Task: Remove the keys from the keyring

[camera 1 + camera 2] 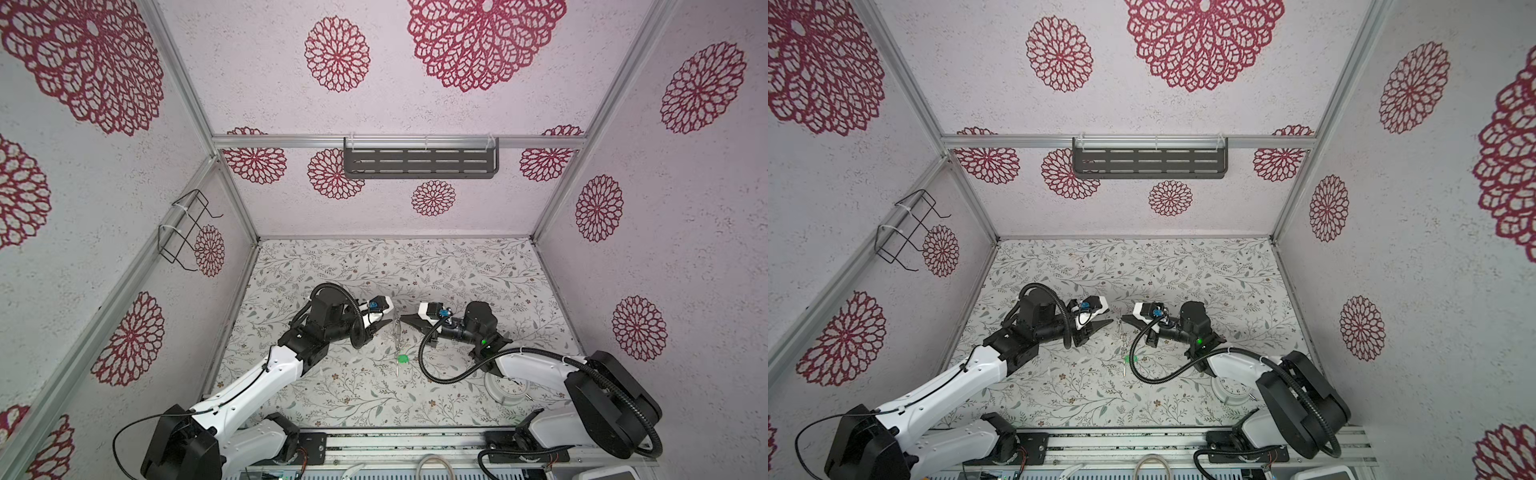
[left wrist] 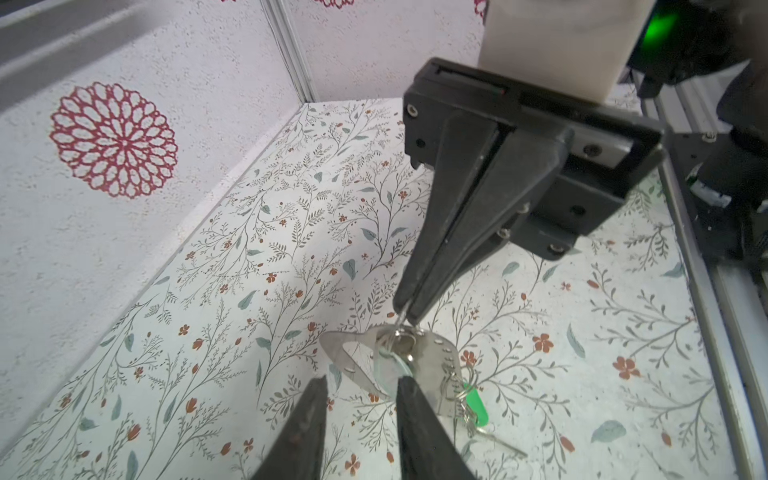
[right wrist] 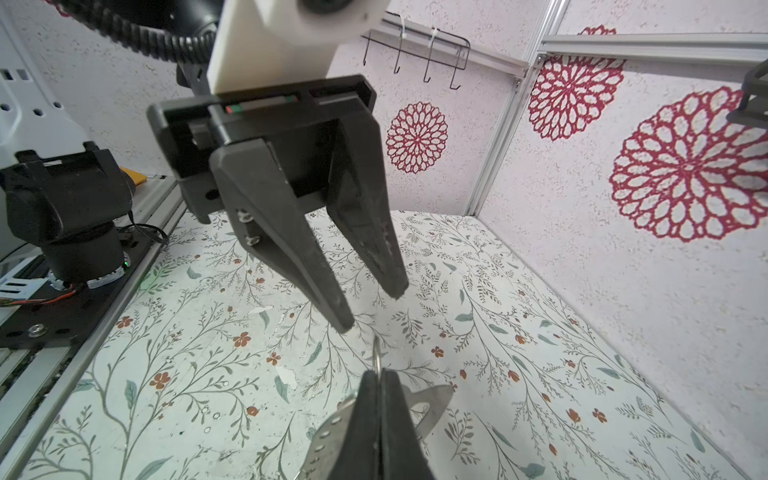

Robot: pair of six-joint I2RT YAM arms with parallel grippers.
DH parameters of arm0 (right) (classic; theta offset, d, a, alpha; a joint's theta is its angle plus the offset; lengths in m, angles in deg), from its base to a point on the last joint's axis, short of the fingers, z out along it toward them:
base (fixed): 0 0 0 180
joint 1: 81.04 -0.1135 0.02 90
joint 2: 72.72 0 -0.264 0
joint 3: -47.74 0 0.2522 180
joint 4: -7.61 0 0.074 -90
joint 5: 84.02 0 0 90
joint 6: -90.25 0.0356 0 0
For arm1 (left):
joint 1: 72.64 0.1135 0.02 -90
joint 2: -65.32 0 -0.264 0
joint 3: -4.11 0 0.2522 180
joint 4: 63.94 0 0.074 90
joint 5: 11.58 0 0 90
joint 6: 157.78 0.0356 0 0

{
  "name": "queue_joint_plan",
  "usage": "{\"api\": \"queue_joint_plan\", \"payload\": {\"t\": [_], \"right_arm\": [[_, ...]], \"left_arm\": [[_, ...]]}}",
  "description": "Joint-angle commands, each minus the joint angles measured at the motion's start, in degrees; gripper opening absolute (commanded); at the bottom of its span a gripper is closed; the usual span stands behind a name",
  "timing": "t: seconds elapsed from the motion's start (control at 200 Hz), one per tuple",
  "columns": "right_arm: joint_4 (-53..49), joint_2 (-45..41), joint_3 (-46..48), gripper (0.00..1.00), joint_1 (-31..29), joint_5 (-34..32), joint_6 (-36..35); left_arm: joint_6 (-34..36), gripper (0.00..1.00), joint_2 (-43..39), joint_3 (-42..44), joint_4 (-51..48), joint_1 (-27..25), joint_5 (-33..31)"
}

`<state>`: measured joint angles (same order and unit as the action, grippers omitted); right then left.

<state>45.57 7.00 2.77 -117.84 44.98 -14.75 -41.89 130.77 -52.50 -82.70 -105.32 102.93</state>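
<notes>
two robot arms: left arm (image 1: 266, 374), right arm (image 1: 536, 365). two grippers: left gripper (image 3: 372, 311), right gripper (image 2: 409, 313); two fingers (image 3: 291, 249) each. one keyring (image 2: 438, 357). two keys (image 1: 402, 358): one green-tagged key (image 2: 473, 405), one pale-tagged key (image 2: 385, 372) (blades hard to tell apart). one white clock (image 1: 509, 390). one dark slotted shelf (image 1: 419, 160). one wire rack (image 1: 187, 228).

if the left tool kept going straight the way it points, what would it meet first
Most likely the keyring, hanging from the shut right tool straight ahead; the left tool, jaws open, straddles part of it, though depth is unclear.
</notes>
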Motion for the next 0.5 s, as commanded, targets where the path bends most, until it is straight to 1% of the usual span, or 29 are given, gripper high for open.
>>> {"api": "queue_joint_plan", "payload": {"t": [0.0,0.115,0.265,0.335,0.495], "right_arm": [[-0.6,-1.2,-2.4,0.0,-0.2,0.1,-1.8],[-5.2,-1.6,-3.9,0.0,-0.3,0.0,-2.6],[-12.6,-2.4,-7.6,0.0,-0.3,-0.8,0.3],[-16.7,-3.1,-10.0,0.0,-0.3,-1.7,3.1],[-25.9,-4.6,-14.3,0.0,-0.2,-3.9,11.6]], "left_arm": [[7.2,0.32,0.6,-2.6,-5.6,-0.5,-1.1],[7.9,0.32,1.3,-3.4,-5.8,-0.5,-1.4],[5.9,0.3,1.7,-4.7,-6.0,-0.3,-1.7],[3.8,0.29,0.6,-4.7,-5.7,1.1,-1.0],[-2.3,0.3,-2.7,-4.1,-4.1,6.1,4.7]]}}
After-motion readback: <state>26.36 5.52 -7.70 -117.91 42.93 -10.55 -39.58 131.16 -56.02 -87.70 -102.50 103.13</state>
